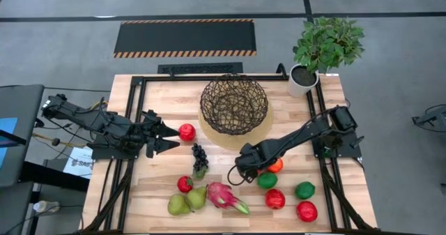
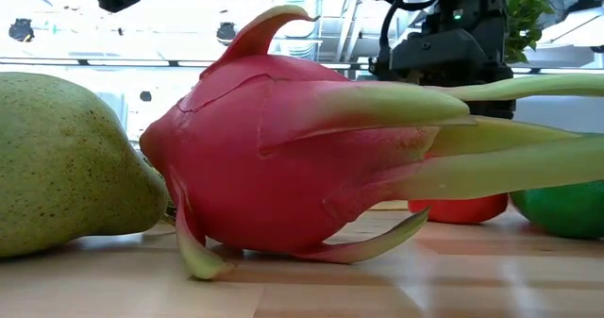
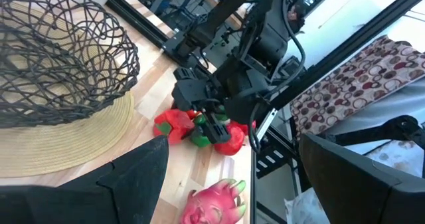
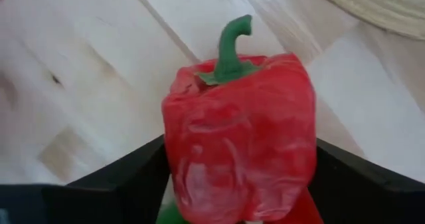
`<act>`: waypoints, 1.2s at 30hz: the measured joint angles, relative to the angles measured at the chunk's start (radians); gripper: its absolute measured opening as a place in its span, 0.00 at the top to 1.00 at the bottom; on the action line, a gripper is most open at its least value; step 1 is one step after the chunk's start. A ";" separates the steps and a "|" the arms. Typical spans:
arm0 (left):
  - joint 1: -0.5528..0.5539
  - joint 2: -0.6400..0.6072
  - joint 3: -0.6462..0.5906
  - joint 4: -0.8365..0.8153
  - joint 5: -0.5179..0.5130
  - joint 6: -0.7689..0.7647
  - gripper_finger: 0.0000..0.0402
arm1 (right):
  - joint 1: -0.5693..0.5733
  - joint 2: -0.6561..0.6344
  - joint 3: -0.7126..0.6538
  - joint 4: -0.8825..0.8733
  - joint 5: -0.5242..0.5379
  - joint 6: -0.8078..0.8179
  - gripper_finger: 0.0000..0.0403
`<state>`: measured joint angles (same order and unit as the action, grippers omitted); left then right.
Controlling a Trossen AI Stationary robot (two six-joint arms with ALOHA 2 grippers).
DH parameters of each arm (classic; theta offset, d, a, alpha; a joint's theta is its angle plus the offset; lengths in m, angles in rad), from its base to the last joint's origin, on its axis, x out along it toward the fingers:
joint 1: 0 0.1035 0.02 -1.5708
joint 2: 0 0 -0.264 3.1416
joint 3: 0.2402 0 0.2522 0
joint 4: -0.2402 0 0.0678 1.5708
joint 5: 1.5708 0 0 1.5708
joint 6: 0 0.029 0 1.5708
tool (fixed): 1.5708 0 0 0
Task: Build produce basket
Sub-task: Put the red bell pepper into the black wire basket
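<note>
While the left gripper [image 1: 169,137] waits with its fingers apart beside a red round fruit [image 1: 187,132] at the left of the basket [image 1: 234,104], the right gripper [image 1: 245,171] is down among the fruit in front of the basket, and it is the one at work. Its wrist view shows a red pepper [image 4: 240,141] lying on its side on the wooden table [image 4: 93,71] between its two dark fingers [image 4: 123,174], green stem [image 4: 231,46] pointing sideways. The fingers sit wide on either side of the pepper's lower body; whether they already press it I cannot tell, so I would not call it a firm hold yet.

The pepper looks like a light, hollow toy with a smooth, glossy skin and blocky, slightly lobed sides. It should weigh little but may slip or twist if pinched on a rounded corner, and a hard squeeze could dent it. The flatter opposite walls around the middle of the body seem the best place to take it; the thin stem is a poor handle.

Close by lie an orange [image 1: 276,165], a green round fruit [image 1: 267,180] and more red and green ones, so a lift straight up looks safest. The basket holds nothing yet, and the dragon fruit [image 1: 224,195], pears [image 1: 187,201] and grapes [image 1: 200,158] lie well apart from it
</note>
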<state>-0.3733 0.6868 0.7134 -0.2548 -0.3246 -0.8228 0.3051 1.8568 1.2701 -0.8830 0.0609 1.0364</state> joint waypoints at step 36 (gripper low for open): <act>0.000 0.000 -0.001 -0.003 -0.065 -0.029 0.19 | -0.456 -0.493 0.272 -0.003 0.147 -0.300 0.34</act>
<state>-0.3733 0.6868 0.7128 -0.2577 -0.3895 -0.8519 -0.1510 1.3635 1.5421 -0.8860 0.2081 0.7366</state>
